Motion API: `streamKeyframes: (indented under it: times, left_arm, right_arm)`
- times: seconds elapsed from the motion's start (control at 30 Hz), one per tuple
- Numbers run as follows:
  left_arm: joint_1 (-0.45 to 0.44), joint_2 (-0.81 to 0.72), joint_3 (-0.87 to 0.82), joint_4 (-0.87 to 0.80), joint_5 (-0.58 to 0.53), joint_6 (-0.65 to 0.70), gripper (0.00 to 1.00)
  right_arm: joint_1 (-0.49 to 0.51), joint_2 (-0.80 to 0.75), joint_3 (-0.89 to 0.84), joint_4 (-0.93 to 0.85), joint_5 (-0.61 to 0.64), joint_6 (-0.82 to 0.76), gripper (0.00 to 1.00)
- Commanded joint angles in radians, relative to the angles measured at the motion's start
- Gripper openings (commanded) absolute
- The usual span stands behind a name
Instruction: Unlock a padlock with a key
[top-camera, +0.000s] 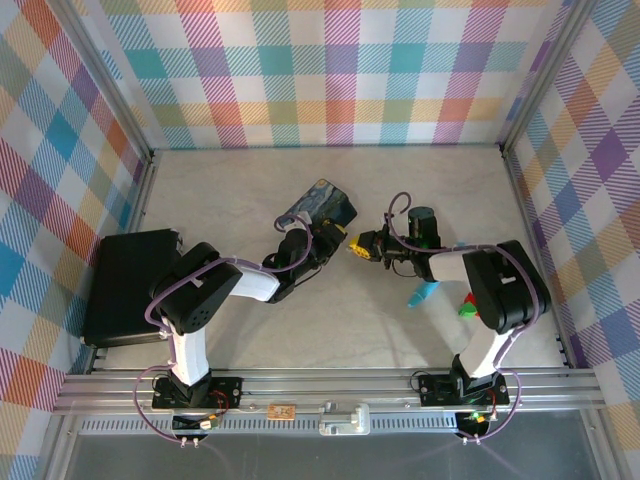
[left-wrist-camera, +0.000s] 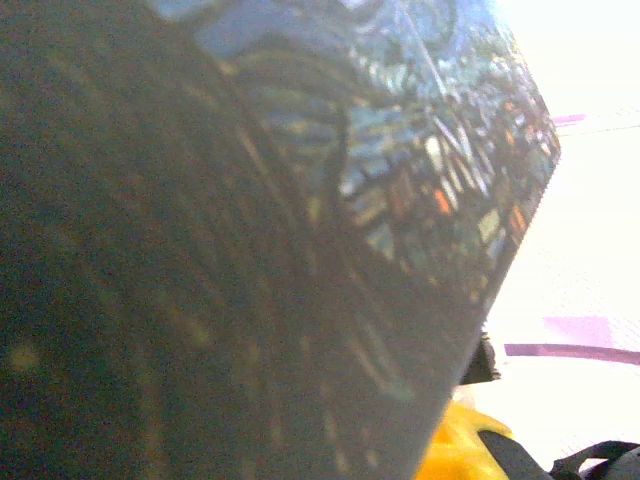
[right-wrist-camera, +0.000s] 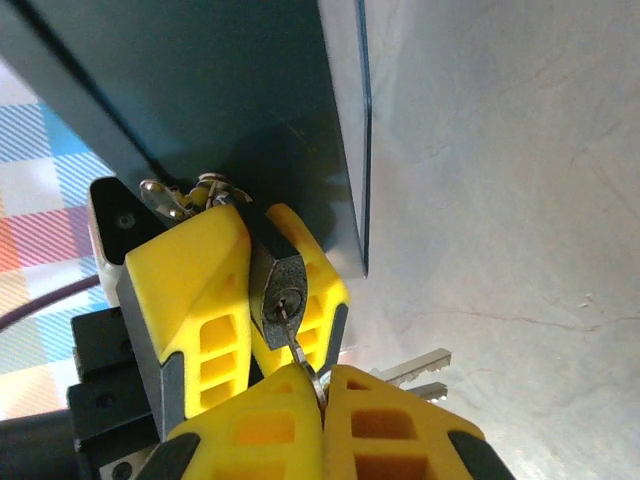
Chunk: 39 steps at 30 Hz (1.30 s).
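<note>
In the right wrist view the padlock (right-wrist-camera: 283, 295), small and dark with its keyhole facing the camera, is clamped between the yellow fingers (right-wrist-camera: 200, 290) of my left gripper (top-camera: 338, 238). Its shackle end sits against the blue painted tin (right-wrist-camera: 230, 100). My right gripper (right-wrist-camera: 322, 385) is shut on the key (right-wrist-camera: 300, 352), whose thin blade is in the keyhole. Two spare keys of the bunch (right-wrist-camera: 415, 368) hang to the right of the fingers. Seen from above, the two grippers meet beside the tin (top-camera: 318, 205), with my right gripper (top-camera: 360, 246) on the right.
The tin's painted side (left-wrist-camera: 300, 200) is very close to the left wrist camera. A black box (top-camera: 130, 280) lies at the table's left edge. A turquoise stick (top-camera: 425, 293) and a red-green block (top-camera: 466, 307) lie beside the right arm. Plaid walls enclose the table.
</note>
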Motion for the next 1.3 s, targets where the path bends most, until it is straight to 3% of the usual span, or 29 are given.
streamKeyframes:
  times: [0.0,0.17,0.4,0.57,0.77,0.9,1.03,1.27]
  left_arm:
    - [-0.06,-0.013,0.031,-0.024,0.162,0.005,0.0]
    - [-0.053,-0.006,0.04,0.022,0.171,-0.078,0.0]
    - [-0.054,-0.027,0.054,0.005,0.195,-0.098,0.0]
    - [-0.071,-0.057,0.042,-0.057,0.234,-0.03,0.0]
    - [-0.083,-0.063,0.02,-0.064,0.259,0.013,0.0]
    - [-0.086,-0.015,0.035,-0.01,0.268,-0.007,0.0]
    - [-0.088,0.026,0.057,0.036,0.284,-0.024,0.0]
    - [-0.069,-0.017,0.048,-0.032,0.258,0.016,0.0]
  right_arm:
    - [0.024,-0.096,0.076,-0.11,0.108,-0.358,0.0]
    - [0.027,-0.098,0.069,-0.116,0.089,-0.511,0.0]
    - [0.028,-0.09,0.106,-0.114,0.087,-0.451,0.0]
    - [-0.007,-0.041,0.176,-0.099,0.044,-0.243,0.0]
    - [-0.015,0.074,0.183,0.204,-0.044,0.131,0.0]
    - [-0.01,0.113,0.173,0.335,-0.056,0.265,0.0]
    - [0.005,0.107,0.192,0.273,-0.046,0.238,0.0]
    - [0.013,0.102,0.194,0.124,-0.007,0.105,0.0]
